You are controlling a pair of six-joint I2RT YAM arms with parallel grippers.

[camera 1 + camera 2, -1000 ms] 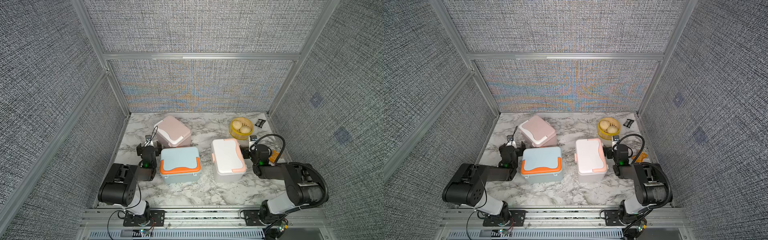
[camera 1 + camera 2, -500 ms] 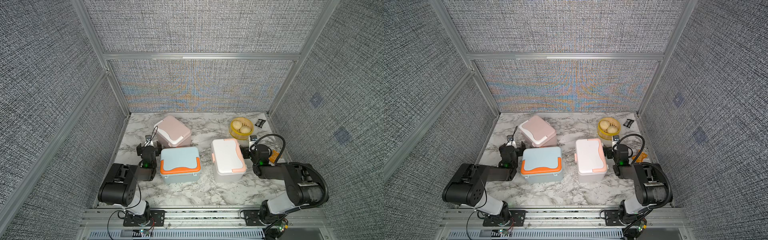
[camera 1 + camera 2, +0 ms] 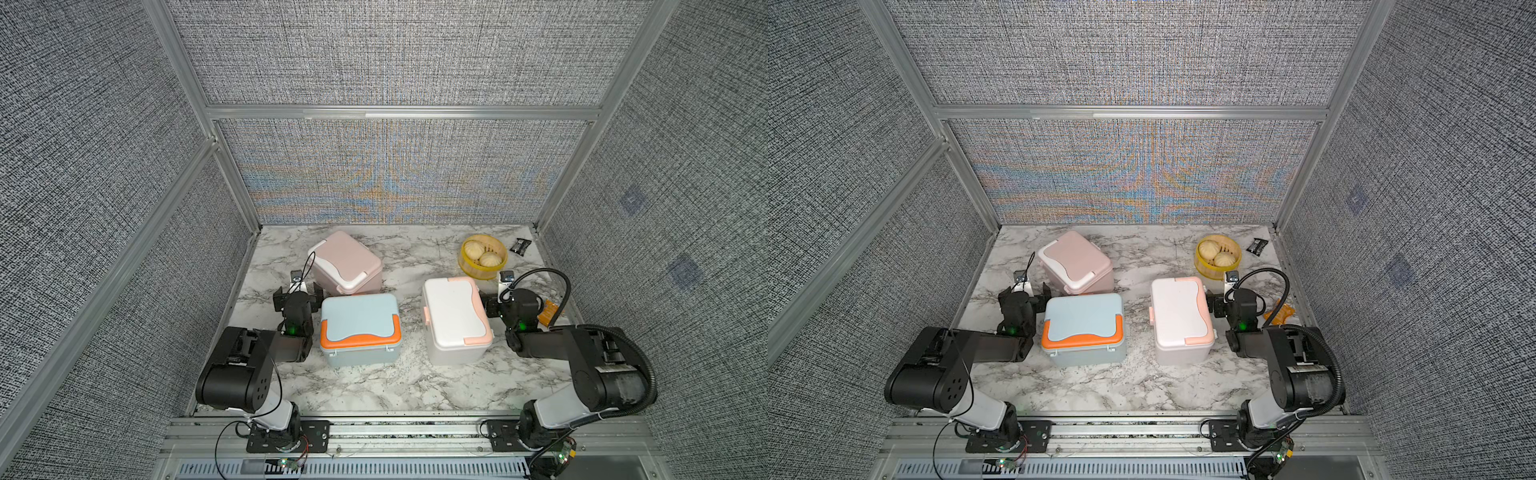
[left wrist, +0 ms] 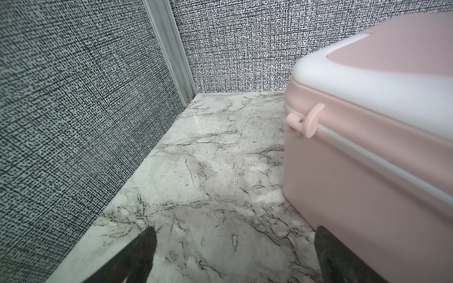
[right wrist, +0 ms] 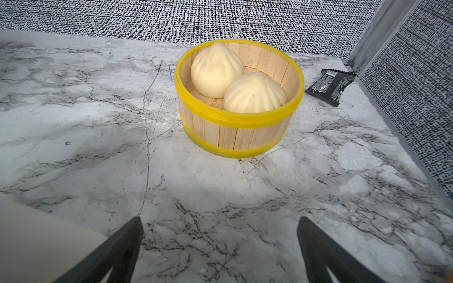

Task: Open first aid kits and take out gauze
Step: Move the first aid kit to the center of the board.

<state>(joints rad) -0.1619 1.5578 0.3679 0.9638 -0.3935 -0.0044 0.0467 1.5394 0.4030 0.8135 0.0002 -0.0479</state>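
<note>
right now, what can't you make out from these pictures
Gauze: unseen in every view; the dusty pink plastic box with white trim, light blue plastic box with orange trim and white plastic box with peach trim are all shut.
Orange wrapper: partly hidden by the right arm in both top views.
Small black packet: print too small to read.
</note>
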